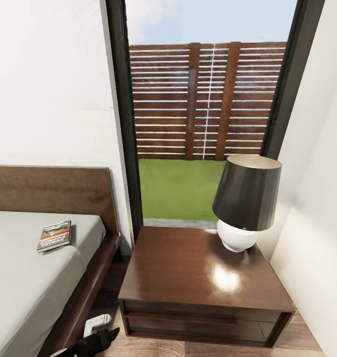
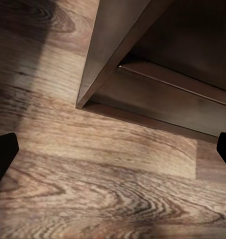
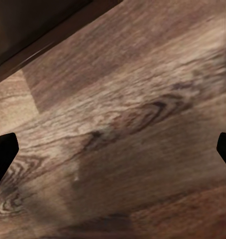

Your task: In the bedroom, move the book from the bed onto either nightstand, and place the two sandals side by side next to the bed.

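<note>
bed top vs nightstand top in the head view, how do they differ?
The bed has a matte pale grey mattress; the nightstand has a glossy dark-brown top with glare. The bed carries the book, lying flat; the nightstand carries a lamp, upright at its back right corner. Both have dark brown wood.

A lamp point(image 1: 245, 203) occupied the nightstand's point(image 1: 188, 277) far right corner; the remaining top lay bare. A narrow floor gap separated nightstand and bed point(image 1: 34, 277).
</note>
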`<state>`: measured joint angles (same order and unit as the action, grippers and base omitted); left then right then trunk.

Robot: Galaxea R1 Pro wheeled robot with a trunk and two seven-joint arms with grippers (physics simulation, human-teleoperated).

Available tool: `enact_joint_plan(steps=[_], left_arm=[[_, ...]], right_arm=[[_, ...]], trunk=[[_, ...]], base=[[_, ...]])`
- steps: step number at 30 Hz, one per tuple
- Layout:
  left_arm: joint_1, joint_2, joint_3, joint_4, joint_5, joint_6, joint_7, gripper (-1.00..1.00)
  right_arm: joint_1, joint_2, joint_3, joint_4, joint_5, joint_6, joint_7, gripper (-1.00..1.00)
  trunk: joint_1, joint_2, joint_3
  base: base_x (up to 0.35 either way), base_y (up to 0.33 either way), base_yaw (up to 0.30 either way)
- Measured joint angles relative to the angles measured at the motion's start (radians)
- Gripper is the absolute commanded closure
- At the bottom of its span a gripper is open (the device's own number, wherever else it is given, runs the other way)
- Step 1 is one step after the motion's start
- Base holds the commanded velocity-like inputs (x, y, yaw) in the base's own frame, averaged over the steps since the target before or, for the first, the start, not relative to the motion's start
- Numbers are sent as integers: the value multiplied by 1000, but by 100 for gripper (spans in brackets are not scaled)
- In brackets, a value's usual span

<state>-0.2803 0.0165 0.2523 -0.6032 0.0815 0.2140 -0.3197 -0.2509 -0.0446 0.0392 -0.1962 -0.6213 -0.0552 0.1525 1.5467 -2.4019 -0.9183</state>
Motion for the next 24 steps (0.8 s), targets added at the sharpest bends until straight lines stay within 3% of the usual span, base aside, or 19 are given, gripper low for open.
enact_joint_plan(steps=[18,24], left_arm=[[0,-12,0,0,1,9,-1,-100],[1,-25,0,0,1,13,3,-100]], right_arm=[[0,-4,3,-3,0,19,7,-100],[0,-18,6,-64,2,29,10,-100]], trunk=[[0,0,0],[0,0,0]], base=[[0,0,0],[0,0,0]])
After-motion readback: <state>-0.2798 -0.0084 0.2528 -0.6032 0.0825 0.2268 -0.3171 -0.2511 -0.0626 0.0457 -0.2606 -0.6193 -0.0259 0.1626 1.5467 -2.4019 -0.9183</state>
